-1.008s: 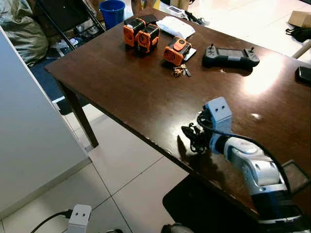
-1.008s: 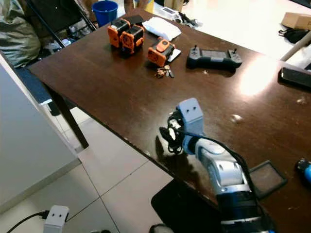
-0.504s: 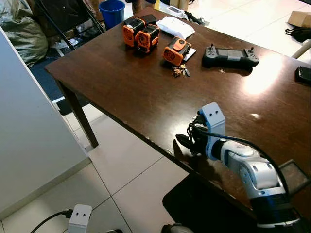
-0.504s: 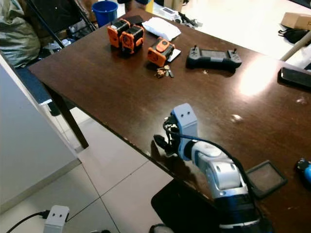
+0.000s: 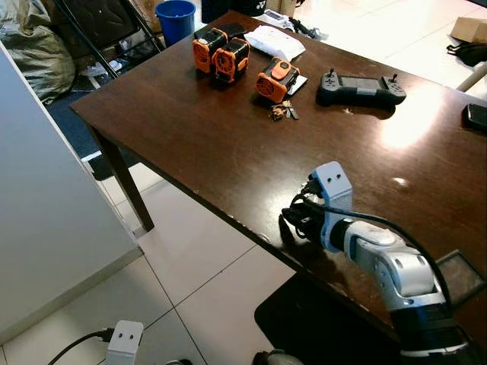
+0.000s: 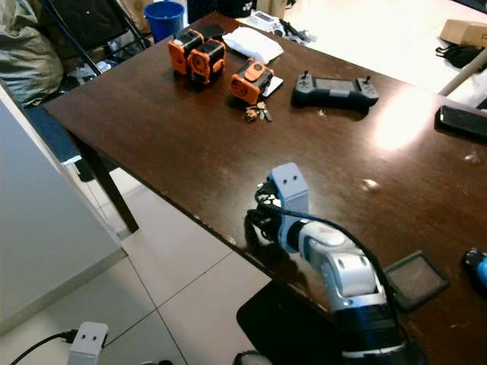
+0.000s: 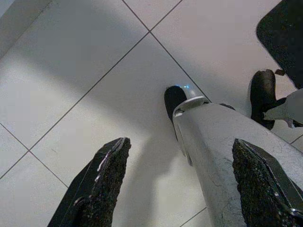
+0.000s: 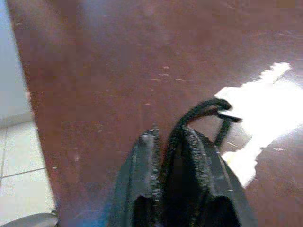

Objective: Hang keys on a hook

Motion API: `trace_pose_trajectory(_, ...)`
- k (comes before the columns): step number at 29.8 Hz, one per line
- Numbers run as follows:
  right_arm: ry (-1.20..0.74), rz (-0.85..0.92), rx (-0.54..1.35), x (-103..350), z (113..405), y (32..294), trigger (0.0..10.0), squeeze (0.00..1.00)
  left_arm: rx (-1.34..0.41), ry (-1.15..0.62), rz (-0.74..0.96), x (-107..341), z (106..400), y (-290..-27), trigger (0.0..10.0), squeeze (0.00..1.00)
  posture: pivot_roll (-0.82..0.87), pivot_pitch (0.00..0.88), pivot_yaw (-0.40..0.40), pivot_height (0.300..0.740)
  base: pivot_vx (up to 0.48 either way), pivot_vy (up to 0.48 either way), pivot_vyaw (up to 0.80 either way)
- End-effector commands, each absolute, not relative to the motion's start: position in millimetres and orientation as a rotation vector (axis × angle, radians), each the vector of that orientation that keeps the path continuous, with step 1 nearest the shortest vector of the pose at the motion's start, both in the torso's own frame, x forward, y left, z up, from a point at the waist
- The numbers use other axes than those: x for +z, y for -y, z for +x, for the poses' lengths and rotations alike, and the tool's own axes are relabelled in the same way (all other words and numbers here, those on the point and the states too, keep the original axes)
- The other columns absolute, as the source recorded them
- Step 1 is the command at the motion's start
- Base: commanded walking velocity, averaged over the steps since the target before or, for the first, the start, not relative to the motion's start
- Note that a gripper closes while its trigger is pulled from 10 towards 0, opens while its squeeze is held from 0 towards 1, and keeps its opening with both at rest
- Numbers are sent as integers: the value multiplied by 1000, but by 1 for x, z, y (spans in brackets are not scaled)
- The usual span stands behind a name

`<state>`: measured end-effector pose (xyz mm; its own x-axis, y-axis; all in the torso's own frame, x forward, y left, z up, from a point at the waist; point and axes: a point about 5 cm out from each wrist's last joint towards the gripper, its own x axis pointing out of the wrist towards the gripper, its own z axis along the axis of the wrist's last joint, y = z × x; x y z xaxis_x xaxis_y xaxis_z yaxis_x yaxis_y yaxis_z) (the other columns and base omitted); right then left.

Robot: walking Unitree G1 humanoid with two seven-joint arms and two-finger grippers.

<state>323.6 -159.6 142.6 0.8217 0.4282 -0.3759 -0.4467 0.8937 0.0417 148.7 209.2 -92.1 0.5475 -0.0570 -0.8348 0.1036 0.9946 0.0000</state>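
A small bunch of keys (image 5: 283,112) lies on the dark wooden table (image 5: 190,129), just in front of an orange and black device (image 5: 275,78). Well short of them, by the table's near edge, my right gripper (image 5: 293,223) hovers low over the wood. In the right wrist view its fingers (image 8: 147,156) are shut on a black cord loop (image 8: 203,109) that sticks out beyond the tips. My left gripper (image 7: 179,156) hangs open above the tiled floor, beside my own leg (image 7: 222,156).
Two orange battery packs (image 5: 221,52), a white cloth (image 5: 274,41), a grey handheld controller (image 5: 361,87) and a phone (image 5: 477,115) sit on the far half of the table. A white panel (image 5: 46,213) stands to the left. A blue bucket (image 5: 176,18) is behind the table.
My right gripper has slid a little to the left, toward the table's near edge, keeping hold of the black cord. The keys have not moved.
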Motion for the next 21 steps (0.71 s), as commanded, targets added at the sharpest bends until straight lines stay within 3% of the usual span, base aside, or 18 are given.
trace_pose_trajectory(1,-420,-16,435,136,323,163,0,0,-118,-1127,36,-106,112,-206,10000,0,-74,120,58,740,0,0,0)
trace_pose_trajectory(18,-256,146,448,154,329,157,0,0,-134,-1127,46,-106,113,-205,10000,0,-79,124,66,740,0,0,0)
trace_pose_trajectory(21,-156,210,492,167,329,152,0,0,-134,-1124,47,-106,113,-204,10000,0,-79,127,66,740,0,0,0)
